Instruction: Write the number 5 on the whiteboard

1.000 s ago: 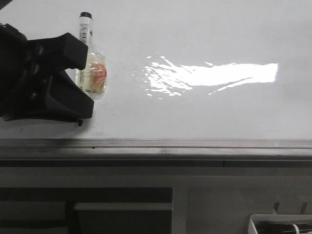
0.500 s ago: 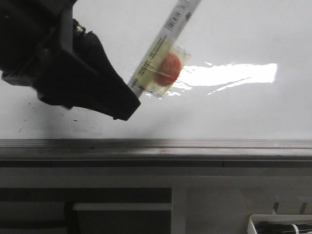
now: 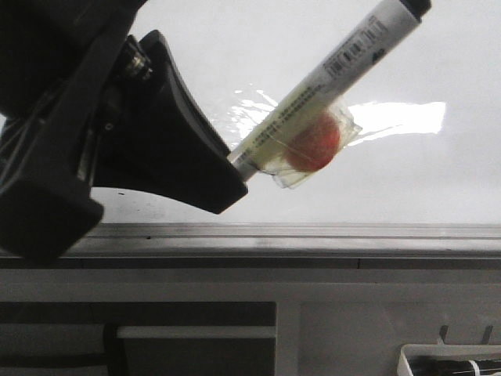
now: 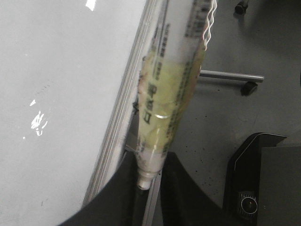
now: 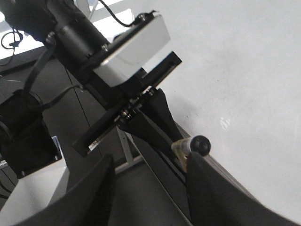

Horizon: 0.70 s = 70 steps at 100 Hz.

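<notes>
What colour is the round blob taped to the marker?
Orange-red blob, under clear tape on the marker; the front view shows it best.

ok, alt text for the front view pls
The left gripper, large and black, holds a marker by one end, angled up to the right above the glossy whiteboard. An orange blob under clear tape sits on the barrel, and no writing is visible.

Below the board edge in the front view stands dark grey furniture (image 3: pixel 196 313) with a pale horizontal handle bar (image 3: pixel 196 332), and a white wire-rimmed tray (image 3: pixel 450 362) sits at the lower right corner. The left wrist view shows a speckled grey floor (image 4: pixel 225 127), a silver metal bar (image 4: pixel 230 75) on black castors, and a black box (image 4: pixel 263 179)
</notes>
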### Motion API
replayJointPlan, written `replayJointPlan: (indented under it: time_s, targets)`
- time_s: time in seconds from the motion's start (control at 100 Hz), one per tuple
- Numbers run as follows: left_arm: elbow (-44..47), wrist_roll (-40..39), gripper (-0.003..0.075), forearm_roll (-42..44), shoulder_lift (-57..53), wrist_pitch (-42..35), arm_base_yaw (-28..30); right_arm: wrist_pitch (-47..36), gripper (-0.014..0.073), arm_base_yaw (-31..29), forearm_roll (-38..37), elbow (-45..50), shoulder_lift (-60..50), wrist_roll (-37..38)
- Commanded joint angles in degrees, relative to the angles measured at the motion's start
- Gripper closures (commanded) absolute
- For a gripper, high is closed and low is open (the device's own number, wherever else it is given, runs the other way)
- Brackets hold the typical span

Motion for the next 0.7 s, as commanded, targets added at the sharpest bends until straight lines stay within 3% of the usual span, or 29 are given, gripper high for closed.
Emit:
replayJointPlan:
  time_s: [0.0, 0.34, 0.5, 0.69]
  targets:
    - [-2.0, 0.1, 0.0740, -0.6, -1.4, -4.2, -0.5, -1.2, 0.0279, 0.0, 8.0, -1.9, 1.4, -4.4]
    - [-2.0, 0.1, 0.0740, -0.6, -1.4, -4.9, -0.5, 1.1, 0.0279, 0.0, 13.5, -1.9, 5.3, -7.4]
    - [-2.0, 0.1, 0.0740, -0.7, -1.4, -4.9, -0.5, 4.2, 0.0279, 0.0, 18.5, -1.9, 8.5, -12.2]
    - [-2.0, 0.1, 0.0740, -0.8, -1.4, -4.9, -0.5, 5.5, 0.0279, 0.0, 19.0, -1.9, 12.3, -13.2]
